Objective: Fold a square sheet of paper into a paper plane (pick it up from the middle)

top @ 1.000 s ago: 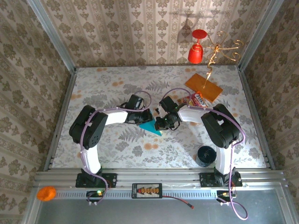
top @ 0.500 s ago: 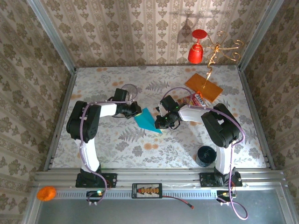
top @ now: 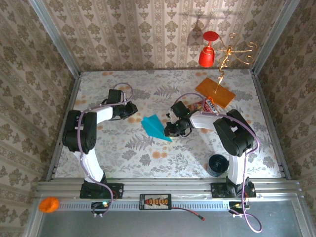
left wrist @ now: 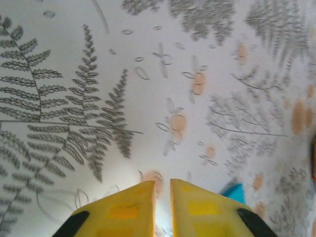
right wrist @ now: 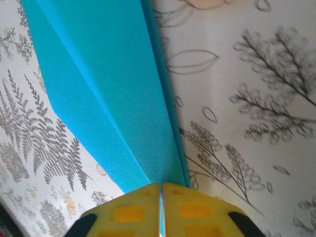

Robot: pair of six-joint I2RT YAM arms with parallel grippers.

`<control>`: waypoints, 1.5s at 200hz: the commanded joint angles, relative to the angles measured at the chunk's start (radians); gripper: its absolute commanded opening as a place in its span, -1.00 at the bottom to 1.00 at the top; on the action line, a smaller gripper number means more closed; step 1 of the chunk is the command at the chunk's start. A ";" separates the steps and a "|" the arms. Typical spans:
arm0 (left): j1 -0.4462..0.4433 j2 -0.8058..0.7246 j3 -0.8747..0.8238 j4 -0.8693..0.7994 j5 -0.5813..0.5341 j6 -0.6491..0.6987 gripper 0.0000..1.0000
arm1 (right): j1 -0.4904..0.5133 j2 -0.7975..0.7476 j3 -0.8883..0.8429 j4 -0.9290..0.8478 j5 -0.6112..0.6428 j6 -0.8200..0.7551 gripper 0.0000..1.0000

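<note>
The square sheet of paper stands folded into a teal paper plane (top: 154, 127), a pointed dart lying on the patterned table (top: 113, 148) near the middle. My right gripper (top: 171, 130) is at its right end. In the right wrist view the yellow fingers (right wrist: 133, 210) of that gripper (right wrist: 161, 184) pinch the plane's (right wrist: 108, 94) folded keel, a thin teal edge showing between them. My left gripper (top: 131, 109) sits apart to the plane's left. Its jaws (left wrist: 164, 181) stand a narrow gap apart with nothing between them, and a teal tip (left wrist: 234, 192) shows to their right.
An orange card (top: 215, 92) and a red-and-yellow snack packet (top: 206, 105) lie at the back right. A red cup (top: 208, 54) and a gold hook stand (top: 229, 52) are by the back wall. A black roll (top: 216, 164) sits near the right arm's base.
My left gripper has let go of the plane, opened a little and drawn back to the left. The right gripper has stayed on the plane's right end.
</note>
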 commanded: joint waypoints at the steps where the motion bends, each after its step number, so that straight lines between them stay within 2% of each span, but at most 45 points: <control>1: -0.025 -0.118 -0.040 -0.001 -0.042 -0.019 -0.50 | -0.030 -0.079 -0.011 0.070 -0.063 0.053 -0.52; 32: -0.066 -0.221 -0.133 0.019 -0.090 -0.065 -0.09 | -0.067 -0.097 0.000 0.143 -0.071 0.030 -0.15; 73: -0.115 -0.312 -0.250 0.056 -0.132 -0.126 0.20 | -0.094 -0.021 0.096 0.075 -0.071 -0.090 -0.08; 102: -0.147 -0.331 -0.291 0.070 -0.142 -0.136 0.43 | -0.102 0.040 0.156 0.058 -0.142 -0.152 -0.14; 146: -0.172 -0.318 -0.316 0.130 -0.119 -0.152 0.62 | -0.106 0.104 0.205 0.033 -0.192 -0.204 -0.23; 174: -0.182 -0.316 -0.316 0.150 -0.119 -0.147 0.73 | -0.105 0.121 0.209 0.051 -0.238 -0.207 -0.40; 236: -0.185 -0.325 -0.320 0.198 -0.077 -0.144 0.78 | -0.106 0.097 0.194 0.098 -0.250 -0.190 -0.81; 273: -0.188 -0.356 -0.321 0.271 -0.008 -0.154 0.78 | -0.120 0.000 0.147 0.205 -0.240 -0.105 -0.87; 300: -0.207 -0.382 -0.303 0.327 0.040 -0.162 0.78 | -0.145 -0.084 0.088 0.339 -0.245 0.030 -0.87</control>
